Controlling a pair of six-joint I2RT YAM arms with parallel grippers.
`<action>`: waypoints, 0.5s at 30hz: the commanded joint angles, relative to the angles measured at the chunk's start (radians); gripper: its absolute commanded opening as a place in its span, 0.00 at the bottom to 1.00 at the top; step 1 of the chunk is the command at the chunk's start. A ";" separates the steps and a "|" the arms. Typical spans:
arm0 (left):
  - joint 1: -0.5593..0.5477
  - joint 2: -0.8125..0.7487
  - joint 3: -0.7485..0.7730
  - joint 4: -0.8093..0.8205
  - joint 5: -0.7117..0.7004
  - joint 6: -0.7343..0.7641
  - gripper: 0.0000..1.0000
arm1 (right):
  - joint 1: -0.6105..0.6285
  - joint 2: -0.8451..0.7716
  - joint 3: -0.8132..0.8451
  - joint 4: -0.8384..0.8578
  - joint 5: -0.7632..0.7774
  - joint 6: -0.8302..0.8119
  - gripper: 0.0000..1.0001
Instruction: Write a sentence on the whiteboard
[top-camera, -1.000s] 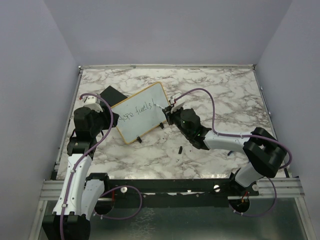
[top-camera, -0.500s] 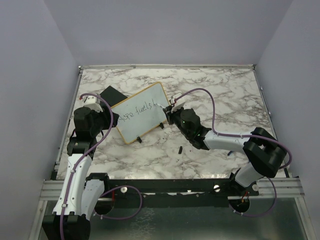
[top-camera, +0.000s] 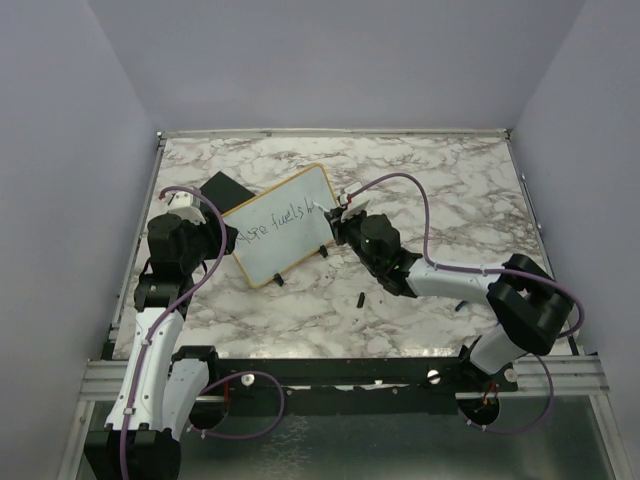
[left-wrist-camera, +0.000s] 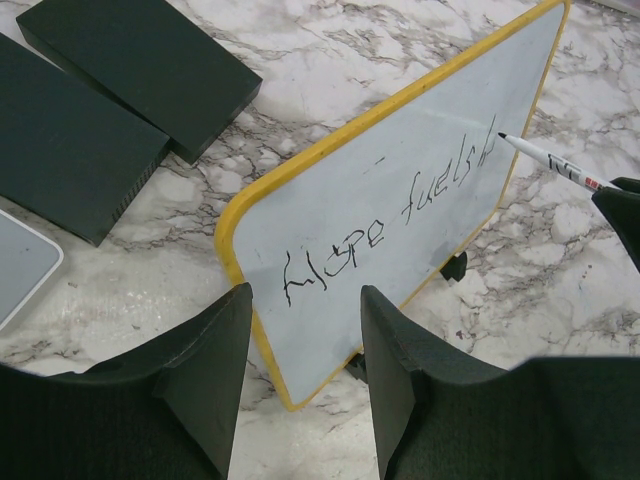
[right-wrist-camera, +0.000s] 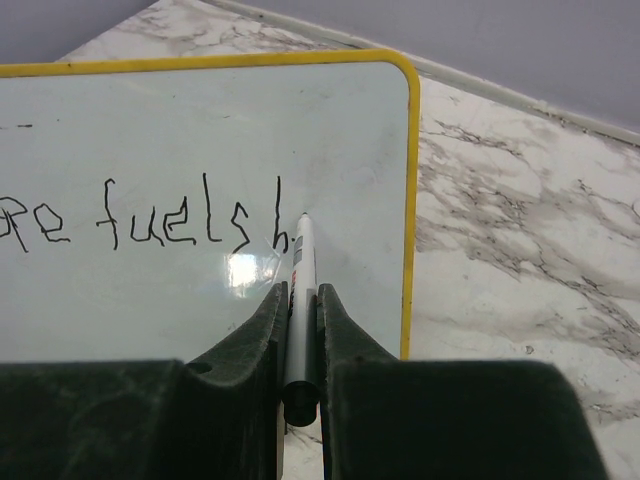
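Whiteboard (top-camera: 280, 225) stood tilted on its feet on the table (top-camera: 450, 180), left of centre, long axis running near-left to far-right, written face turned toward the arms. Sentence (right-wrist-camera: 150, 225) read "Hope fuels h", following that axis. Right arm stretched low across the table toward the board's far-right end. Right gripper (right-wrist-camera: 298, 295) was closed narrow on the marker (right-wrist-camera: 302, 270), whose barrel lay between the fingers. The marker pointed out past the fingertips, tip at the board just right of the last "h". Left arm was bent upright at the board's near-left end. Left gripper (left-wrist-camera: 305, 320) had its fingers partly spread over the board's near-left corner; contact could not be made out. Block (top-camera: 222, 188) lay behind the board.
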 joint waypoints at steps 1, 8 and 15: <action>-0.007 -0.009 -0.010 0.016 0.015 0.001 0.50 | 0.006 0.023 0.020 0.004 -0.004 -0.012 0.00; -0.007 -0.009 -0.010 0.016 0.014 0.001 0.50 | 0.006 0.018 -0.003 0.013 -0.017 -0.001 0.00; -0.007 -0.009 -0.010 0.017 0.015 0.000 0.50 | 0.006 0.024 -0.005 0.008 -0.024 -0.001 0.00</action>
